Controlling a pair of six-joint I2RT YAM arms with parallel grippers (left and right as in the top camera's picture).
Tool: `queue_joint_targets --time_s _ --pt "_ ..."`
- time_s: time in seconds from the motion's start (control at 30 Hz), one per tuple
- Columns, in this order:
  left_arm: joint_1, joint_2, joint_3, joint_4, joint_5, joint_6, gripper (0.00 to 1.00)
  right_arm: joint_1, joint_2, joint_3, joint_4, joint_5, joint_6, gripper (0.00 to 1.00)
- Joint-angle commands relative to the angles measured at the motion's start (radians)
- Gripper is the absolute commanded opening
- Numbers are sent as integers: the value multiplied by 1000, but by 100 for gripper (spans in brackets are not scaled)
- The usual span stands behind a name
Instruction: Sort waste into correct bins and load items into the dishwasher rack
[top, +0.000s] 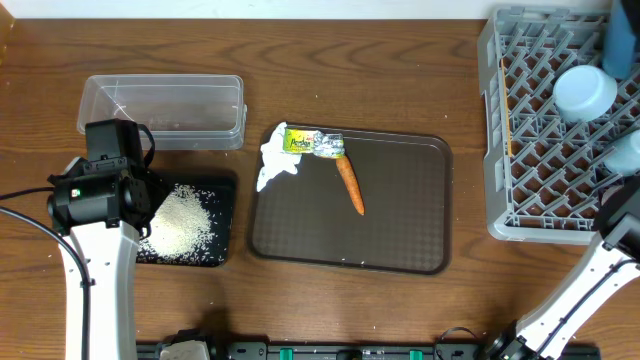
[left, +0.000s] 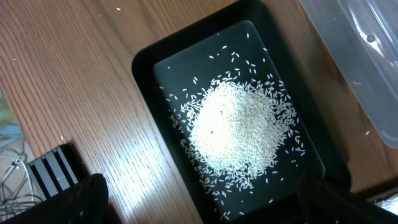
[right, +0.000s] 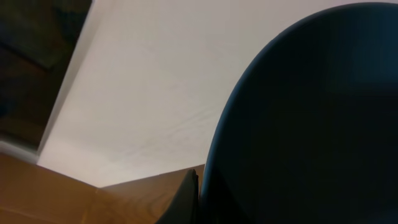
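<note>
Over the black tray (top: 228, 225) at the left of the worktop (top: 330, 60), your left end effector (left: 208, 202) hangs with its fingers (left: 81, 199) spread as wide as they go. It holds nothing and touches nothing. The white rice (top: 180, 222) lies heaped in that tray beneath it, so I judge the rice part of the sorting done. You are in the waste-sorting step, with three pieces left on the brown tray (top: 400, 230) in the middle. The crumpled tissue (top: 272, 165) and the printed wrapper (top: 312, 143) touch at its upper-left corner, and the carrot (top: 350, 185) lies just below the wrapper. Your next move likely calls for swinging the left arm across to that tray and lowering open fingers astride one piece. The carrot probably joins the rice, while the tissue and wrapper go to the clear tub (top: 165, 110) behind the black tray. Your right end effector (right: 191, 186) is closed tight near the far corner of the dishwasher rack (top: 495, 150). A dark rounded shape fills its wrist view, and you cannot tell whether it pinches anything.
</note>
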Motion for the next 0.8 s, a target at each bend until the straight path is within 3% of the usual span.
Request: queue_joint_targets --time_s 0.0,0.37,0.6,0.77 --pt "6 0 11 -3 -2 -5 99 -56 11 -3 -50 27 52 1" --pt "6 0 11 -3 -2 -5 99 -98 11 -5 -106 -16 44 1" --pt "6 0 11 -3 -2 -5 99 -90 11 -5 103 -89 252 1" --pt "6 0 11 -3 -2 -5 99 -84 14 -10 140 -63 268 1"
